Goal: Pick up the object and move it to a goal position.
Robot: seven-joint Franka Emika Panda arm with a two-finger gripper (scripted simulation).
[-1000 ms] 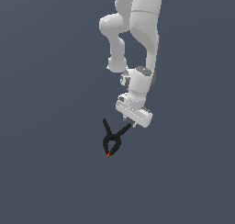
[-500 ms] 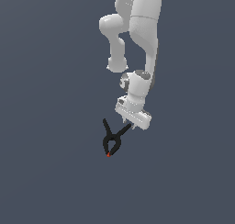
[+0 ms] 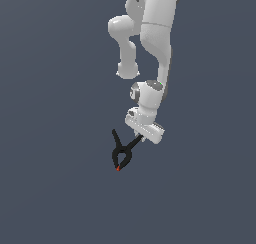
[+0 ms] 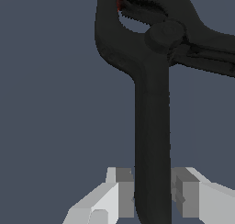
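Observation:
The black spring clamp (image 3: pixel 121 152) lies on the plain surface below the white arm in the exterior view. Its red tip points down and its two thin handles splay upward. My gripper (image 3: pixel 142 136) is open around one handle, to the clamp's upper right. In the wrist view one handle of the clamp (image 4: pixel 151 140) runs between my two fingers (image 4: pixel 120 191), which stand open on either side of it. The loop body and red tip lie at the far end. No goal marker shows.
A plain grey-blue background fills both views. The white arm (image 3: pixel 152 48) rises above the gripper toward the exterior view's top edge.
The arm has shifted very slightly down toward the clamp, which has stayed where it was. There is no grasp yet.

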